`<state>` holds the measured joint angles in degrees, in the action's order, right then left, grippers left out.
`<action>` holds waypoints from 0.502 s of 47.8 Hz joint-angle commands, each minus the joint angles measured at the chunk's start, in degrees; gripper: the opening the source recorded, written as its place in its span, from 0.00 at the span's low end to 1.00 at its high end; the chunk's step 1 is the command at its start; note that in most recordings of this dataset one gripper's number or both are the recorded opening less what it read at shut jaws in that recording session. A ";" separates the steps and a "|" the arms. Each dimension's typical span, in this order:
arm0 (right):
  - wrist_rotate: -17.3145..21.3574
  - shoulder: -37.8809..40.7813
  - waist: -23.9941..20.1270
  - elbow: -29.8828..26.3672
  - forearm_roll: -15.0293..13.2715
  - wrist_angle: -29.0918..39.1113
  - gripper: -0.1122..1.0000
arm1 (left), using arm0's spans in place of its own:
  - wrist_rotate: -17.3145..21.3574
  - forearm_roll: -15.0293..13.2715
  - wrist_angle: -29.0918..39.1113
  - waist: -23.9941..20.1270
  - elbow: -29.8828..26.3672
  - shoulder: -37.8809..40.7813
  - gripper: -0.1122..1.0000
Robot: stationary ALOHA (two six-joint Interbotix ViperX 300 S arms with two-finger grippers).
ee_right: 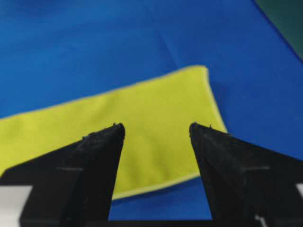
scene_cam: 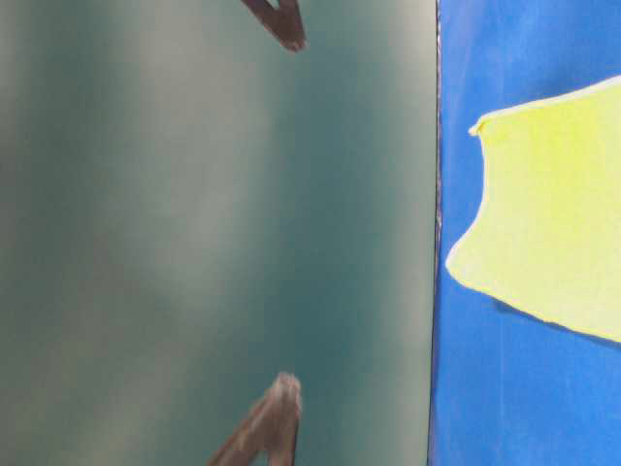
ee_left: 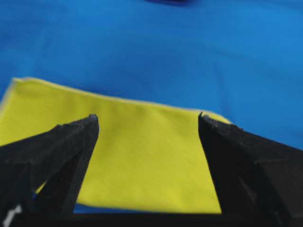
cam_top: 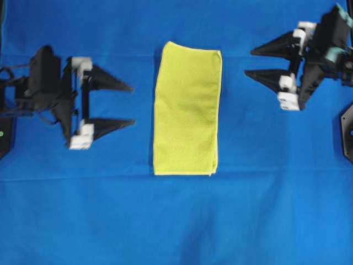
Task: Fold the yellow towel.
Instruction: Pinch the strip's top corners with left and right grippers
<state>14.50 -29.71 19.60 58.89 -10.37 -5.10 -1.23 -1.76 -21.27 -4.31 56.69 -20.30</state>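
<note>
The yellow towel [cam_top: 187, 110] lies flat on the blue table cloth [cam_top: 176, 221] as a tall folded rectangle in the middle of the overhead view. It also shows in the left wrist view [ee_left: 142, 161], the right wrist view [ee_right: 142, 127] and the table-level view [scene_cam: 553, 223]. My left gripper [cam_top: 132, 105] is open and empty, to the left of the towel and apart from it. My right gripper [cam_top: 249, 62] is open and empty, to the right of the towel near its far end, also apart.
A black mount plate [cam_top: 347, 132] sits at the right edge. In the table-level view a dark green wall [scene_cam: 213, 233] fills the left part, with two blurred finger tips [scene_cam: 277, 417] in front of it.
</note>
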 commanded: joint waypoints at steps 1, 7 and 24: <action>-0.44 2.90 1.93 -3.52 -0.18 2.72 0.65 | 0.79 0.09 0.35 -3.52 -3.87 2.81 0.83; -0.53 8.70 4.83 -6.86 -1.23 6.15 0.65 | 2.20 0.09 1.58 -7.03 -8.35 7.73 0.83; -0.62 23.29 7.29 -15.03 -3.16 7.65 0.65 | 2.90 0.09 2.20 -13.80 -17.93 23.73 0.83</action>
<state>14.06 -8.53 26.28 46.23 -13.27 2.90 1.58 -1.76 -18.81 -16.79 40.69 1.76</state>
